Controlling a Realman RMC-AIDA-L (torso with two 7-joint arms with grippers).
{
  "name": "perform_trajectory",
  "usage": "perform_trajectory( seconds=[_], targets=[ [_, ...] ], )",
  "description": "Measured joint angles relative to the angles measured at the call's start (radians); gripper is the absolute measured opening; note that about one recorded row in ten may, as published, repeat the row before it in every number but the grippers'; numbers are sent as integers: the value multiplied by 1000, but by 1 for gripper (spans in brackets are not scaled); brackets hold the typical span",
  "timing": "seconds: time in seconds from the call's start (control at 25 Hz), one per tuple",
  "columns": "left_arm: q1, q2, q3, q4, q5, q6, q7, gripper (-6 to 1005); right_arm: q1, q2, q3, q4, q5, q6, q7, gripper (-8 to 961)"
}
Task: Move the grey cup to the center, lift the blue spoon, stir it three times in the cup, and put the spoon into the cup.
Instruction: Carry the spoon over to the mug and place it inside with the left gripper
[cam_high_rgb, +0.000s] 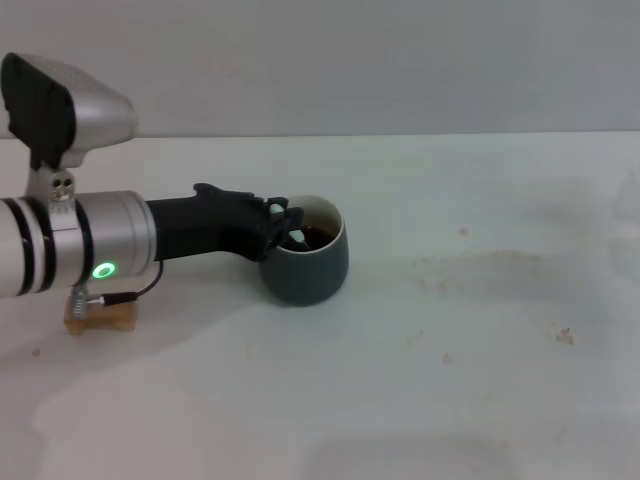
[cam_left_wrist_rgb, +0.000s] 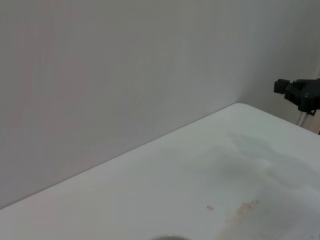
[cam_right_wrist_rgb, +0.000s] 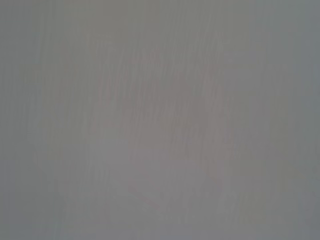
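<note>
Nearest in the head view is the white table (cam_high_rgb: 400, 400), w/ a few small brown marks on it out toward 3 o'clock. At about 9 o'clock a small wooden block (cam_high_rgb: 100, 317) sits on the table, partly under the left arm (cam_high_rgb: 70, 245). That arm is silver w/ a green light on it and comes in from the left side. Its black front part goes across to the grey cup (cam_high_rgb: 306, 254), which stands a bit left of the middle. The left gripper (cam_high_rgb: 285, 228) is right at the cup's rim, on the cup's 9 o'clock side, and its tips go over the rim into the cup. The tips are nearly closed, and most likely hold the blue spoon. The cup is dark blue-grey outside, pale inside, w/ dark brown drink in it. The blue spoon shows only as small pale bits between the tips. Farther back the table ends at a plain pale wall (cam_high_rgb: 400, 60). The right wrist view shows only flat grey. The right gripper isn't seen in the head view.
</note>
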Motion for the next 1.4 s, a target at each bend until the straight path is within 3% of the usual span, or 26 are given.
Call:
perform_trajectory(
  seconds=[0.56, 1.16, 1.4],
  targets=[
    [-85, 2, 26, 156, -86, 112, 89, 182, -5, -2, 0, 11, -2, 1, 0, 67],
    [-50, 5, -33, 170, -110, 65, 108, 181, -4, -4, 3, 10, -2, 3, 0, 67],
    [-30, 5, -37, 160, -153, 63, 120, 344, -5, -7, 4, 9, -2, 3, 0, 66]
  ],
)
